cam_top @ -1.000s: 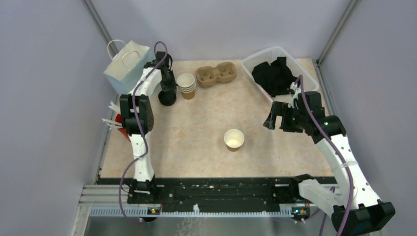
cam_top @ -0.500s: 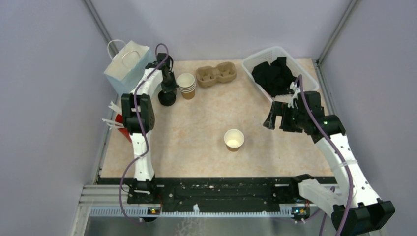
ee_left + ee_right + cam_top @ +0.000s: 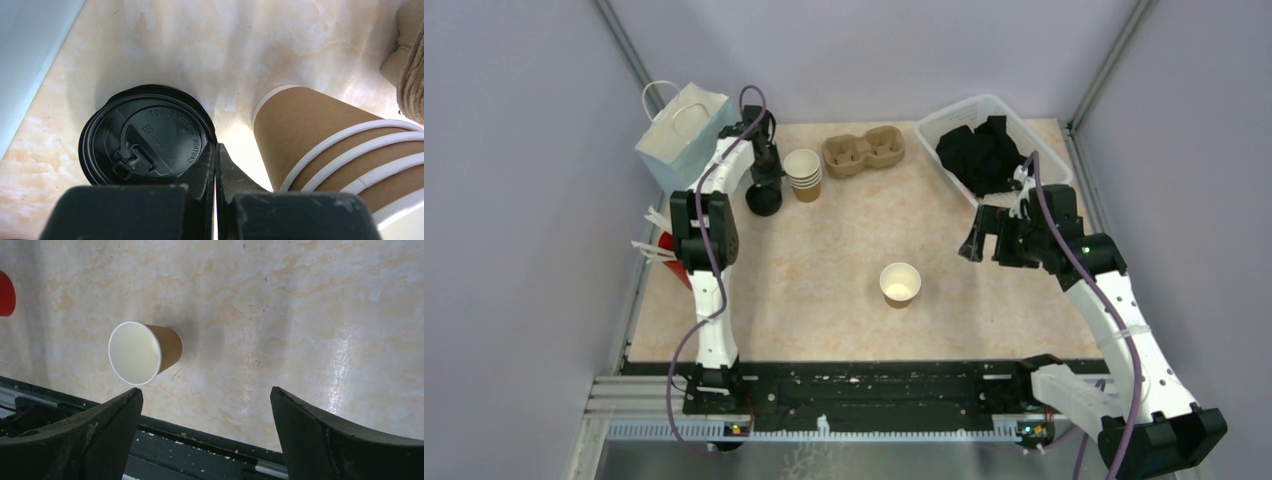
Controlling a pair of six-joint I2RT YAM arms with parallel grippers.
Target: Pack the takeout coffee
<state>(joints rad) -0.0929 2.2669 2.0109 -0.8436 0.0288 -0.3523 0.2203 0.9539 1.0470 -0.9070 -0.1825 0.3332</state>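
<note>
Left gripper [image 3: 215, 150]: jaws closed, tips at rim of black lids [image 3: 147, 135], far-left table [image 3: 824, 250], beside stack of kraft cups [image 3: 325, 135]; hold on lid unclear.
Right gripper [image 3: 205, 391]: wide open, empty, above table.
Single kraft cup [image 3: 900, 283]: upright, unlidded, mid-table.

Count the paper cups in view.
5: one cup stands alone mid-table, and the stack beside the lids at the far left shows four rims. More could nest hidden inside it.
</note>
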